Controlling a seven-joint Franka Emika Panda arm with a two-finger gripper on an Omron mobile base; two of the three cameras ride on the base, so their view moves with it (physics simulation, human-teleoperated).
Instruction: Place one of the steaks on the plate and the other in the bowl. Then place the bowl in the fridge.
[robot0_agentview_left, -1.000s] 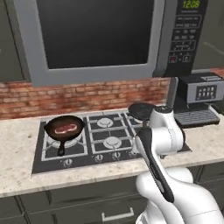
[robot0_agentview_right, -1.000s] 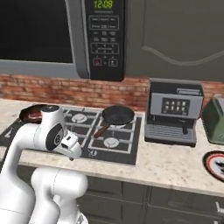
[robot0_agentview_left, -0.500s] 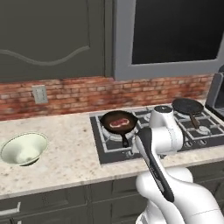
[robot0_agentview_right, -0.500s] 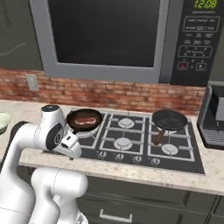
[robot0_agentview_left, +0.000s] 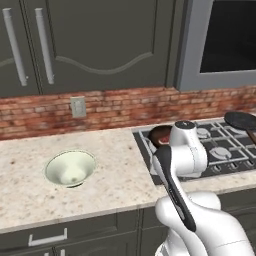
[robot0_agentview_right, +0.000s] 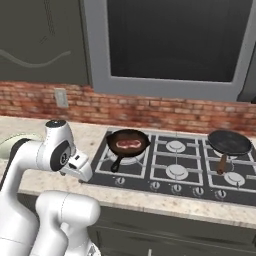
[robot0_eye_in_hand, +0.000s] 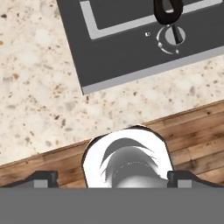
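One steak (robot0_agentview_right: 129, 144) lies in a black frying pan (robot0_agentview_right: 128, 141) on the stove's back left burner. In the left base view my arm hides most of that pan (robot0_agentview_left: 159, 134). The cream-green bowl (robot0_agentview_left: 70, 168) stands empty on the counter left of the stove, its rim (robot0_agentview_right: 14, 144) peeking out behind my arm. My gripper (robot0_eye_in_hand: 113, 178) is open with nothing between its fingertips (robot0_eye_in_hand: 43, 177). It points down over the counter's front edge by the stove's near left corner. The plate and the fridge are out of view.
A second black pan (robot0_agentview_right: 229, 142) sits on the stove's back right burner. The gas stove (robot0_agentview_right: 172, 172) has knobs (robot0_eye_in_hand: 172, 36) along its front. Brick backsplash, dark cabinets (robot0_agentview_left: 100, 45) and a microwave (robot0_agentview_right: 170, 40) stand behind. Wooden floor (robot0_eye_in_hand: 197, 131) lies below the counter edge.
The whole picture has shifted right: the base has driven left along the counter, and the bowl has come into view. My arm keeps its pose and the gripper stays open.
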